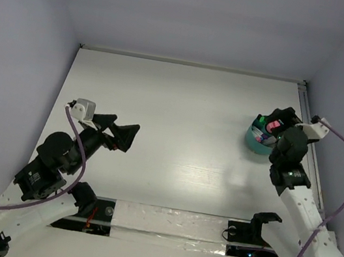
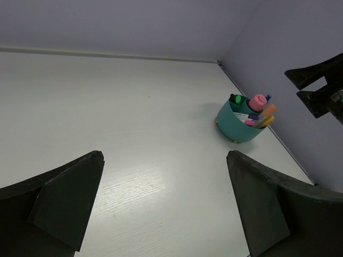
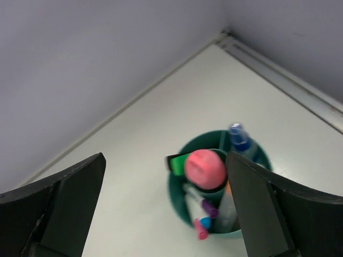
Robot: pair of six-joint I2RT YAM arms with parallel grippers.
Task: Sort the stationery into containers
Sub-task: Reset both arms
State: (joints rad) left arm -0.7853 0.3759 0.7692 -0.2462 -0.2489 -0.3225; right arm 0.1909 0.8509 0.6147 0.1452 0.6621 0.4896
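Round teal tub [image 3: 178,188] at the far right of the counter [image 1: 180,117], close to the side wall, filled with a pink-capped tube [image 3: 205,168], a green marker [image 3: 179,163], a blue-capped pen [image 3: 239,137] and a few smaller pieces. Right tool [image 3: 165,158] hanging just above the tub, fingers wide apart, nothing between them. Left tool [image 1: 121,128] well apart over the near left of the counter, also spread wide, holding nothing.

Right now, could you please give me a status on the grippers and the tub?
Left gripper open, empty, far from teal tub. Right gripper open, empty, over it. Pink-capped tube and markers inside. Nothing seen in the way.
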